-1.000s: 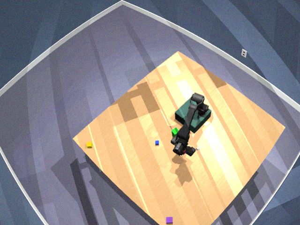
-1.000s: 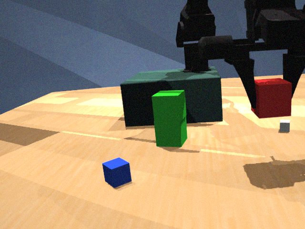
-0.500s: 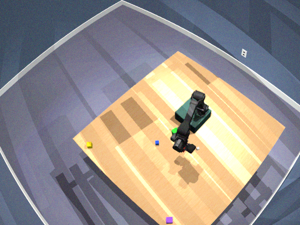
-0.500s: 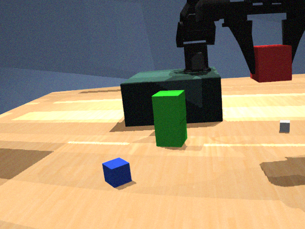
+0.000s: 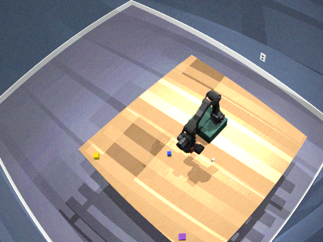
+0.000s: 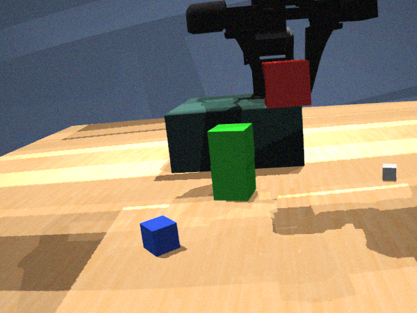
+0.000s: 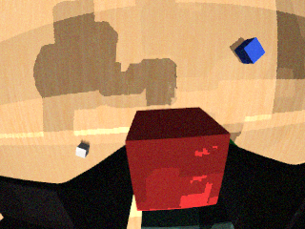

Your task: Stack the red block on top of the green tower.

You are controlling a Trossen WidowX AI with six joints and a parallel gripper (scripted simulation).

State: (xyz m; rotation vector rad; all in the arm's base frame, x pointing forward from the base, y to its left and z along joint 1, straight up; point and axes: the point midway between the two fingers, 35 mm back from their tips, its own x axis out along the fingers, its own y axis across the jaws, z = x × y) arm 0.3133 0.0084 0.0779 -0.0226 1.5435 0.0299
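The claw (image 5: 191, 150) (image 6: 286, 81) (image 7: 171, 143) is closed on the red block (image 5: 192, 151) (image 6: 287, 83) (image 7: 177, 162), gripping it between its two fingers. In the exterior view the block hangs in the air, higher than the top of the green tower (image 6: 232, 163) and off to the right of it in that picture; the two do not touch. From above, only a sliver of the red block shows beside the dark claw parts, and the tower cannot be made out, as the arm (image 5: 201, 114) covers it. The wrist view shows a mere speck of green at the red block's right edge, the rest being hidden. The exterior view cuts off the upper part of the claw at the top of the picture, and the red block hides part of its fingers. The tower stands upright on the desk (image 5: 245, 166) (image 6: 101, 269) (image 7: 205, 38), hiding part of the dark green base (image 5: 208, 136) (image 6: 186, 145). A blue block (image 5: 169, 153) (image 6: 159, 235) (image 7: 251, 51) and a small white block (image 5: 213, 159) (image 6: 389, 172) (image 7: 82, 150) sit well apart on the desk. A yellow block (image 5: 96, 156) and a purple block (image 5: 181, 236) show only from above.
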